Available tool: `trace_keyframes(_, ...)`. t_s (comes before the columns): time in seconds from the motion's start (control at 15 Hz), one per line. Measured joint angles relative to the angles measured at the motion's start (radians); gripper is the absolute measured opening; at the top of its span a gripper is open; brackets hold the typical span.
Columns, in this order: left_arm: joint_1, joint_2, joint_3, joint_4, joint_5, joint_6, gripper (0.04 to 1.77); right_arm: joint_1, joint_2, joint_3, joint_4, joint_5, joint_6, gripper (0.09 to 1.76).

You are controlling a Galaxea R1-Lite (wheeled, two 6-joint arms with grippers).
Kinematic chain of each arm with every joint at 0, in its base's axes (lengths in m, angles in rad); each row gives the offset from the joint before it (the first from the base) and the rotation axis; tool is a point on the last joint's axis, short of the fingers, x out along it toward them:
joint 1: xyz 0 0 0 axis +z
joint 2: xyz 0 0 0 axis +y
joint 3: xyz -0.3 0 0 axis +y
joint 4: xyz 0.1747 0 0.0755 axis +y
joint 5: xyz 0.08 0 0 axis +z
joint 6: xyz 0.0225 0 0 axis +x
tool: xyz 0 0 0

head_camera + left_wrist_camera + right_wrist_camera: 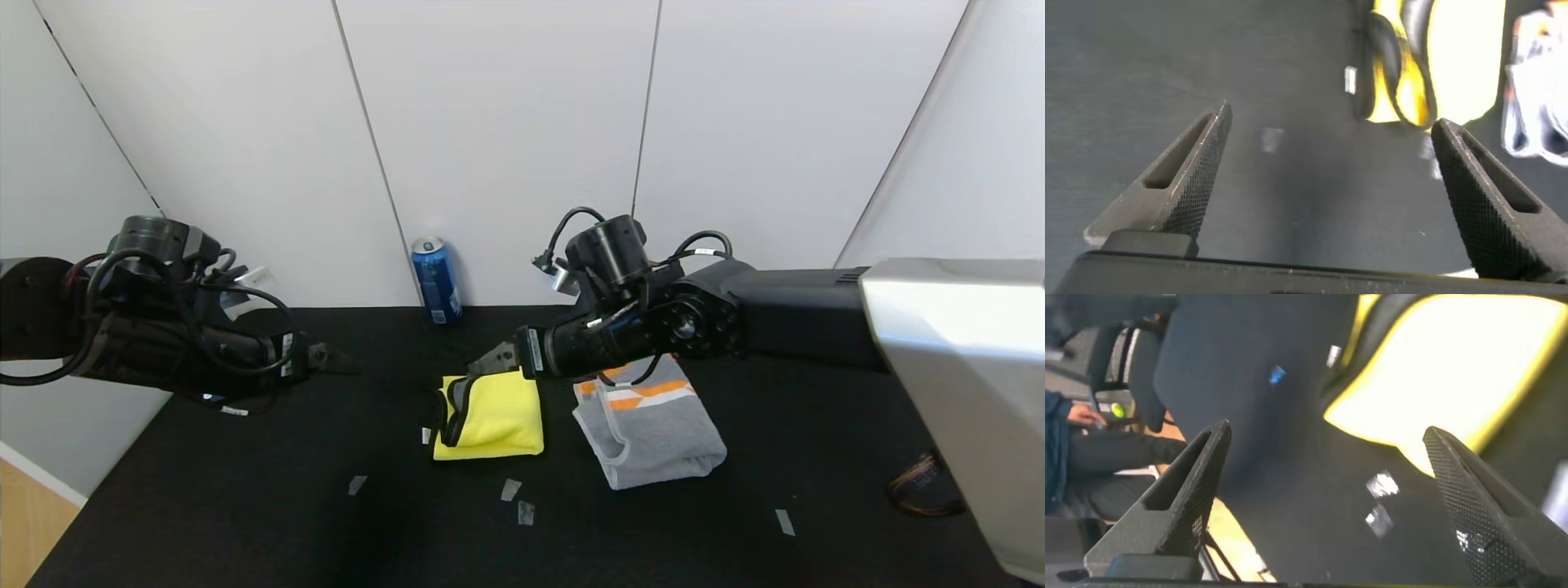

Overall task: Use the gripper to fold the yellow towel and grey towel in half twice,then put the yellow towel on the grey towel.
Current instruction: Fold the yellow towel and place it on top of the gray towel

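Lying folded near the middle of the black surface [245, 506], the yellow towel [496, 416] shows a black-trimmed edge and grey reverse curling up along its 9 o'clock side. The grey towel [653, 437] sits just beside it at 3 o'clock, apart from it, also folded, with orange patches at its far end.

The right end effector [490, 359] hangs over the yellow towel's far edge, at about 12 o'clock from the towel's centre, its fingers spread wide and holding nothing; its wrist view shows the yellow cloth between and beyond the two open tips.

The left end effector [331, 359] is off at 9 o'clock of the yellow towel, well apart from it, above bare surface, also spread wide and empty.

A blue can [436, 280] stands upright by the wall at 12 o'clock. Small bits of tape [510, 490] dot the surface nearer the robot.
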Motion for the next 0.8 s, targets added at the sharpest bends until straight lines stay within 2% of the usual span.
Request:
trace_keyframes(0.4, -0.114, -0.039, 0.037, -0.001, -0.003, -0.073, 1.72, -0.049, -0.021, 0.006, 0.08, -0.006, 0.013, 1.7)
trace_keyframes(0.6, -0.134, -0.014, 0.041, -0.004, -0.09, -0.088, 1.72, -0.057, 0.008, 0.007, 0.058, -0.003, 0.037, 1.7)
trace_keyframes(0.8, -0.138, 0.036, 0.037, -0.015, -0.116, -0.089, 1.72, -0.063, 0.053, 0.007, 0.014, -0.001, 0.04, 1.7)
